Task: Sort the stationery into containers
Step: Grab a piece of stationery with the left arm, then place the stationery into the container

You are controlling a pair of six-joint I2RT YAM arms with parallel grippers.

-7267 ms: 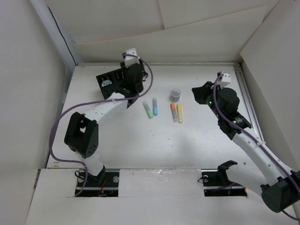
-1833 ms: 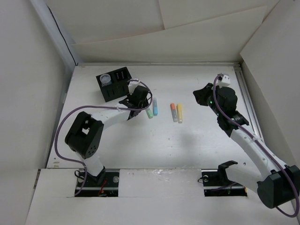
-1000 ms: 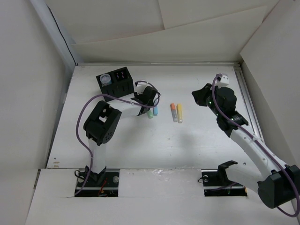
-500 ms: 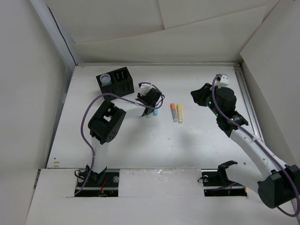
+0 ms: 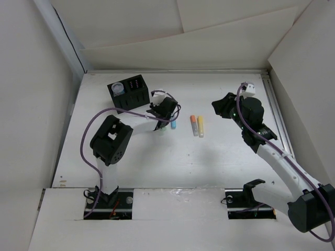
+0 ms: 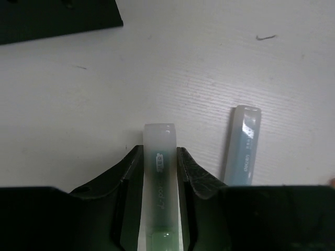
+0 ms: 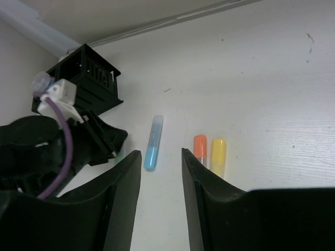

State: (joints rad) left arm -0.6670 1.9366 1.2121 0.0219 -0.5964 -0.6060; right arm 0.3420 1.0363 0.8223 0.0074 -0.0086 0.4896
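Organizer (image 5: 133, 99) far left on the table (image 5: 209, 172); clear cup (image 5: 119, 89) already sits in its left compartment, so 1 of 5 sorted. Left gripper (image 6: 158, 157) is down at the table just right of the box, jaws pinched on both sides of the green marker (image 6: 159, 183), which looks to be just lifted off the table. Light blue marker (image 6: 242, 151) lies loose just beside it, parallel. Further right, orange marker (image 5: 193, 124) and yellow marker (image 5: 200, 125) lie side by side, untouched. Right gripper (image 7: 160, 172) hovers far right, jaws apart, nothing in them. Judgement: second item in hand, four markers left to bin
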